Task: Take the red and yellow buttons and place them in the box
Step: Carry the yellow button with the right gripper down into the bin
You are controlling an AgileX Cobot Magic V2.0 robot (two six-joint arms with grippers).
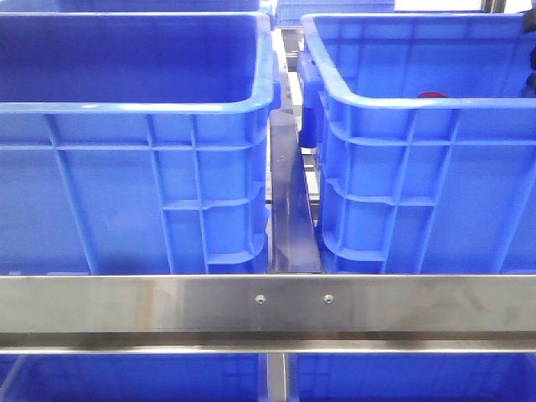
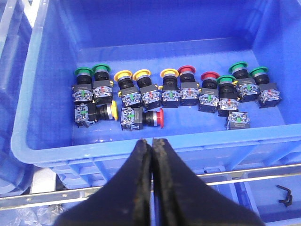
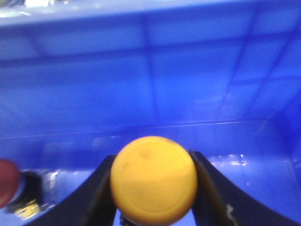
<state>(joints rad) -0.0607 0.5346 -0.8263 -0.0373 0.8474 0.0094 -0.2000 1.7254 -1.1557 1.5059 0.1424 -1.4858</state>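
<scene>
Yellow button [image 3: 154,180]: held between the fingers of the right tool [image 3: 153,188], domed cap facing the wrist camera, long axis running away from it; body hidden behind the cap. It sits inside a blue box [image 3: 150,80], above the floor. Beside it, toward the box floor, a red button [image 3: 7,181] shows blurred at the frame edge. Left tool [image 2: 151,146]: jaws closed together, holding nothing, hovering above the near rim of another crate [image 2: 37,141] containing rows of green, yellow and red-capped buttons. Front view shows a red cap [image 1: 433,95] just over the right crate's rim.
</scene>
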